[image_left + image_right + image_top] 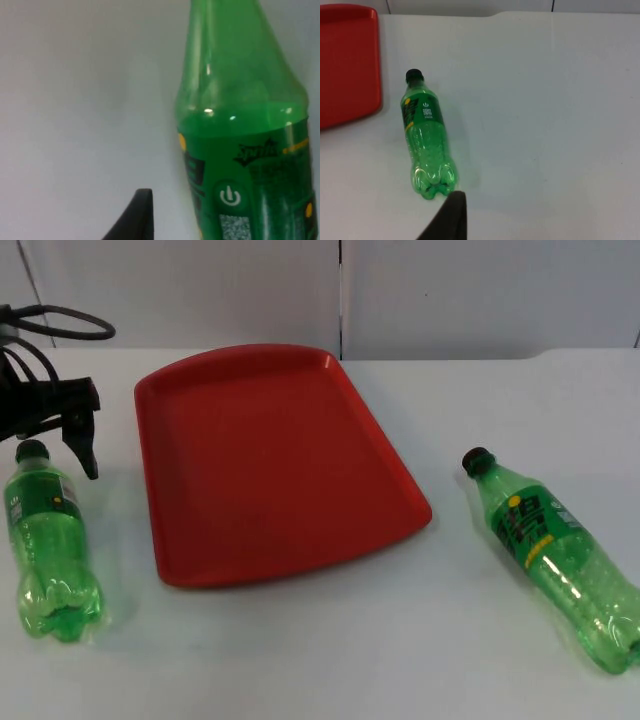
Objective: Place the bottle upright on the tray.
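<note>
Green bottle lying flat on the white table, red tray nearby

The green bottle [426, 135] lies on its side on the white table [545, 125], its black cap [414, 76] pointing toward 12 o'clock and its lobed base toward 6. The red tray [347, 60] sits at about 10 o'clock from the bottle, close by but apart. A black fingertip of the right gripper [451, 217] is high above the table, well away from the bottle.

The white table [300, 650] carries a red tray [270, 460] at centre and 2 lying green bottles, lower left [50, 540] and right [560, 555].
</note>
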Controlling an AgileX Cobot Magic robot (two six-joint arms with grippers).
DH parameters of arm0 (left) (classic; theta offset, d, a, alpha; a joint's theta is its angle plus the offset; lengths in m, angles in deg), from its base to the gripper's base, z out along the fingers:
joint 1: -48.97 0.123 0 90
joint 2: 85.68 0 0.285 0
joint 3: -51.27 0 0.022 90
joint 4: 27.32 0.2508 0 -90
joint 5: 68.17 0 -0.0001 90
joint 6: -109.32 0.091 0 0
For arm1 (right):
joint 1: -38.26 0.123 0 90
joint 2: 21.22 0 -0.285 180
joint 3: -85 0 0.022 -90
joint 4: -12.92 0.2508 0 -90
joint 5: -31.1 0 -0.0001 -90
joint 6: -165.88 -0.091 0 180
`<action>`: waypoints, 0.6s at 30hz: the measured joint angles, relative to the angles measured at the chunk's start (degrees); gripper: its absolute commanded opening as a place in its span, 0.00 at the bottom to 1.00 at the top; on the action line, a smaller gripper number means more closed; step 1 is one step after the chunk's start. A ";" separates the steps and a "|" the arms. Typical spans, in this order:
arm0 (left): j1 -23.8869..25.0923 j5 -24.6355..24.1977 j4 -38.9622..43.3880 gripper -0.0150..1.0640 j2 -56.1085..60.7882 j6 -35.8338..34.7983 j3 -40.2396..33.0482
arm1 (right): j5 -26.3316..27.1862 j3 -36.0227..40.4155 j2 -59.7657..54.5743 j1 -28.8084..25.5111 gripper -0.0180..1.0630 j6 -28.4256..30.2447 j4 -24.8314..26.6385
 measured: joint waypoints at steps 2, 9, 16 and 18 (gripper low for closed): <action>0.00 0.11 1.21 0.99 0.00 -0.75 -0.14 | 0.00 0.00 0.00 0.00 0.99 0.00 0.00; 0.00 2.81 3.56 0.99 -0.32 -2.89 -0.36 | 0.00 0.00 0.00 0.00 0.99 0.00 0.00; 0.00 4.80 3.56 0.99 -4.55 -3.00 -0.36 | 0.00 0.00 0.00 0.00 0.99 0.00 0.00; 0.00 5.69 3.46 0.99 -5.22 -3.00 -0.36 | 0.00 0.00 0.00 0.00 0.99 0.00 0.00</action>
